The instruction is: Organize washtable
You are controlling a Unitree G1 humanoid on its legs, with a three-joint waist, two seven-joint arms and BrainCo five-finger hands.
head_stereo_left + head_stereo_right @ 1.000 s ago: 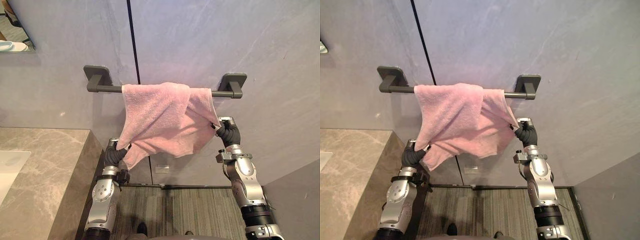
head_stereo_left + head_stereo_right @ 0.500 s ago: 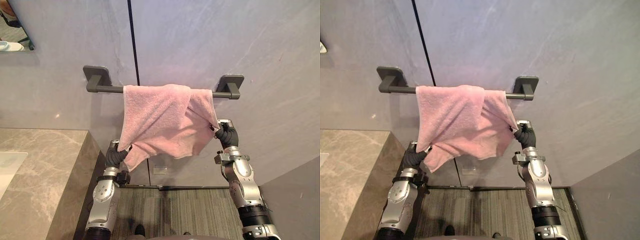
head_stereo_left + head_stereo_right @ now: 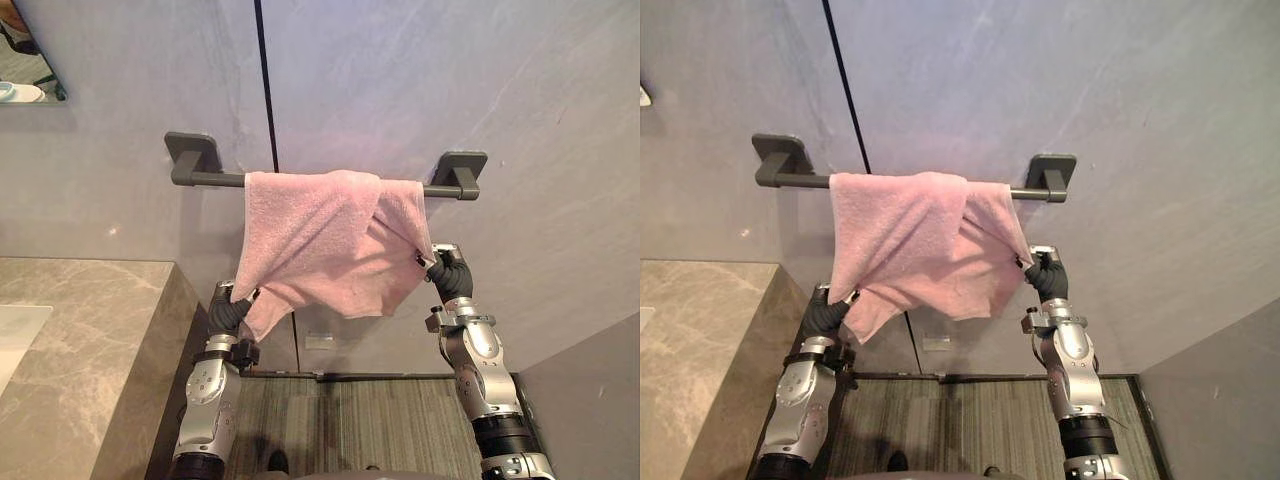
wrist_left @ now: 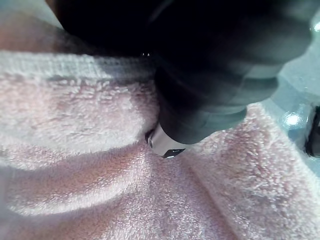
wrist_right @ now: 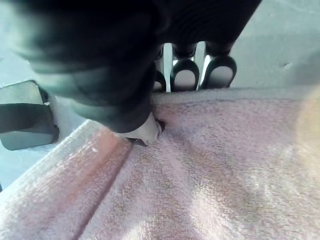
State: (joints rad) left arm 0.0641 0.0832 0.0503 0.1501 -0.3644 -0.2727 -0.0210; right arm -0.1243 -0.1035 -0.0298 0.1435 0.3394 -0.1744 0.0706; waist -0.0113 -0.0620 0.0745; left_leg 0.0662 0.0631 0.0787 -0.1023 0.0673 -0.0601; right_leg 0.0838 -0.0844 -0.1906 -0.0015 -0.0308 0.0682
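— So, where's the pink towel hanging?
— Mid-frame, draped unevenly over the dark towel bar on the grey wall. The left hand pinches its lower-left corner, thumb pressed into the pile. The right hand pinches the right edge, fingers behind the cloth.
— How will it handle?
— Soft, light and limp, I'd judge; it sags between grips. Corners and hems are the best holds for spreading it flat.
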